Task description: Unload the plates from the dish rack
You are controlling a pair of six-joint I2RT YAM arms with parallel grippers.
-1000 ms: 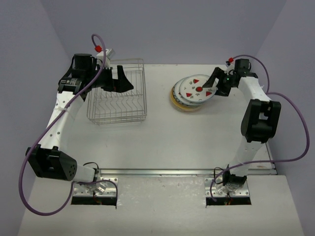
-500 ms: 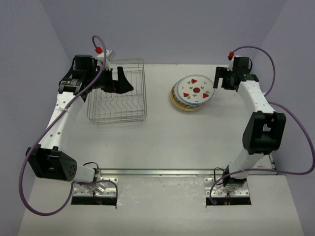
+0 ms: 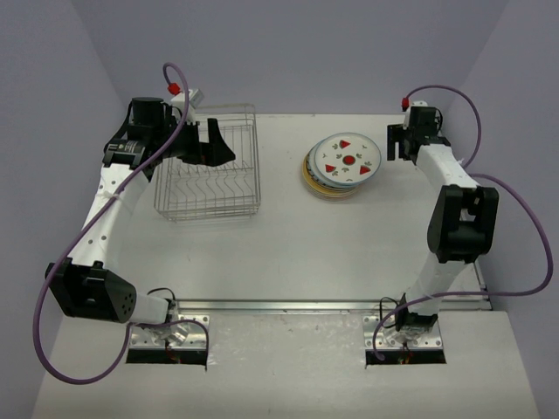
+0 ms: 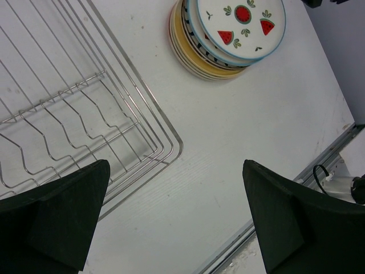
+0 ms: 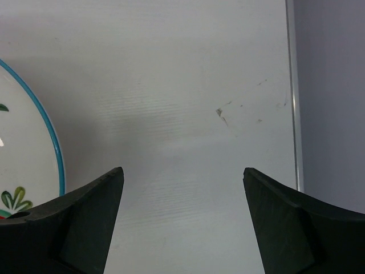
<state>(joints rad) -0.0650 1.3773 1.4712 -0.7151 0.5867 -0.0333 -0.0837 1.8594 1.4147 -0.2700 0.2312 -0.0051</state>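
The dish rack [image 3: 210, 212] stands at the back left, with no plates showing in its slots. The plates [image 3: 341, 166] lie in one stack on the table at the back right, the top one white with red wedges and a blue rim [image 4: 242, 23]. My left gripper [image 3: 220, 144] hangs open over the rack's right side, nothing between its fingers [image 4: 57, 217]; the rack's corner wires [image 4: 134, 73] show below it. My right gripper [image 3: 396, 142] is open just right of the stack, over bare table, and the top plate's rim [image 5: 34, 148] shows at its left.
The table's right edge [image 5: 292, 114] runs close beside my right gripper, with the purple wall beyond it. A metal rail [image 3: 297, 305] marks the table's near edge, also seen as a strip [image 4: 319, 165] in the left wrist view.
My right gripper has drawn back off the top plate, moving right and toward the back wall, and hangs empty. The left arm and the rack have not moved.
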